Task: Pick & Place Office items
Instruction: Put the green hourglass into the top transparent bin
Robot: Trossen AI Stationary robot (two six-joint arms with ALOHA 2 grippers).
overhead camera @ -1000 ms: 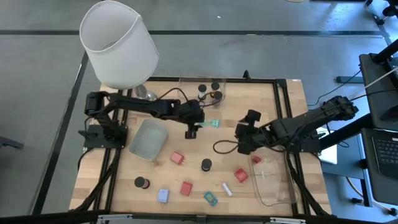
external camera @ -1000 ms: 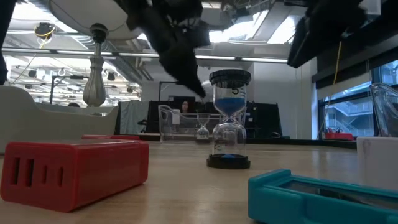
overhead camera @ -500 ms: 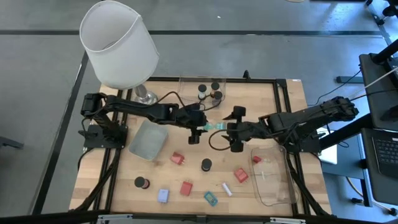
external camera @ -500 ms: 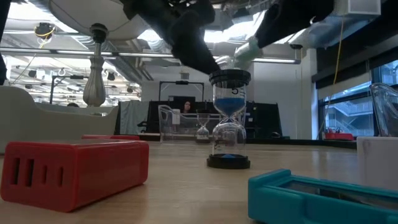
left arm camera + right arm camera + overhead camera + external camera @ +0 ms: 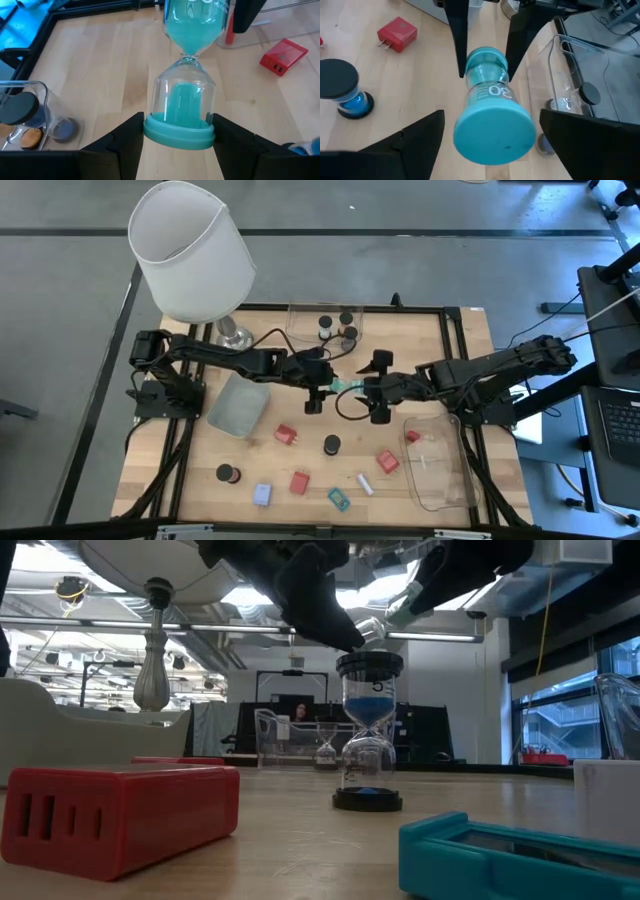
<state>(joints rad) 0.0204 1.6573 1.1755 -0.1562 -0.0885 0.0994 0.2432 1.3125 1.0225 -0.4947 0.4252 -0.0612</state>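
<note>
Two tools meet beside lamp (image 5: 192,250): left tool (image 5: 178,131) clamps teal hourglass (image 5: 345,383); right tool (image 5: 490,142) gapes (close squarely before release).

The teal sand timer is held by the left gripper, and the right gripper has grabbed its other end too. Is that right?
Not quite. The left gripper does hold the teal sand timer, but the right wrist view shows the right gripper open, its fingers spread clear of the timer's cap, not yet gripping it.

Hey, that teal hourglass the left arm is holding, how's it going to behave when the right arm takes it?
The teal hourglass looks like clear, smooth glass or plastic, so probably slippery and breakable. Its pinched waist looks weakest. The left pincer clamps one cap; the open right pincer flanks the other. Being round, it would likely roll if dropped.
</note>
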